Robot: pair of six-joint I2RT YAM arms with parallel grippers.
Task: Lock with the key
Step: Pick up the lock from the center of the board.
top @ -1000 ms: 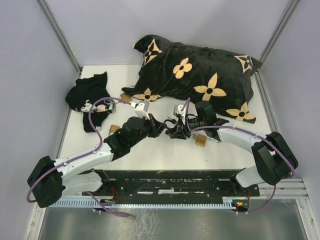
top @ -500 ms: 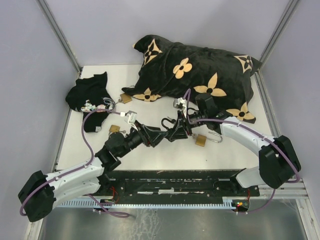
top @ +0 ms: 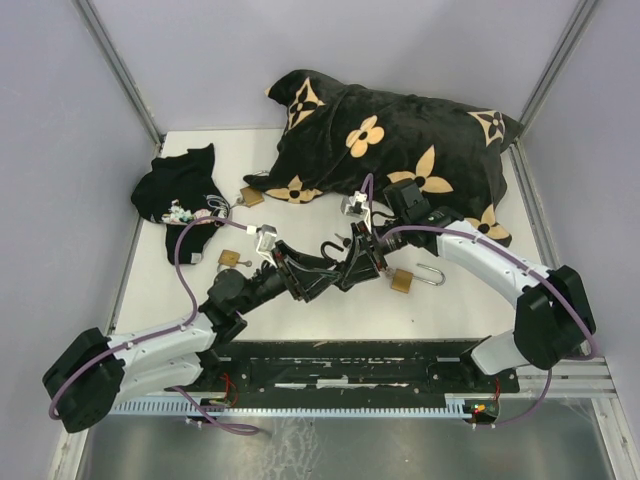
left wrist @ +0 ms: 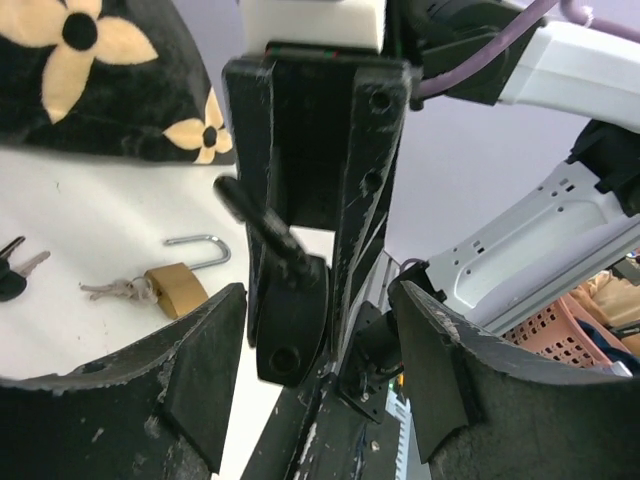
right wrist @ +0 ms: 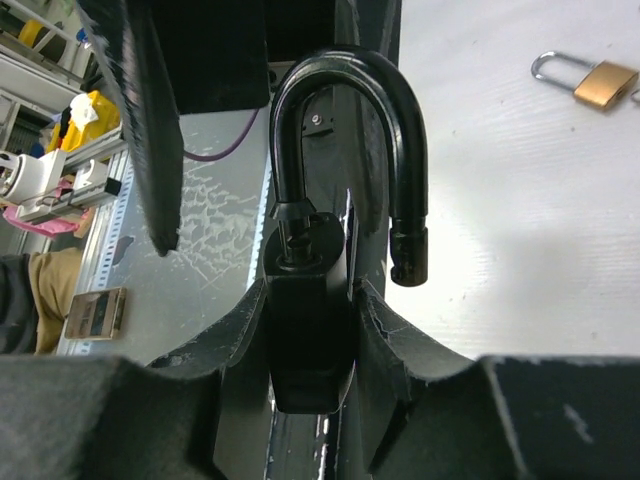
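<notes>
Black padlock [right wrist: 308,350] is up off the desk [top: 330,318], around the middle, its shackle swung open. Its body is clamped in the right pincer [right wrist: 312,335]. The left pincer [left wrist: 322,375] faces it close by, fingers spread wide with nothing between them. A brass padlock [top: 402,281] lies on the desk just right, near the pillow [top: 400,140].

black padlock [right wrist: 308,330], shackle [right wrist: 345,72] open

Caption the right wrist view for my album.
Right gripper grips a black padlock, its shackle open; a brass padlock lies on the table.
</notes>
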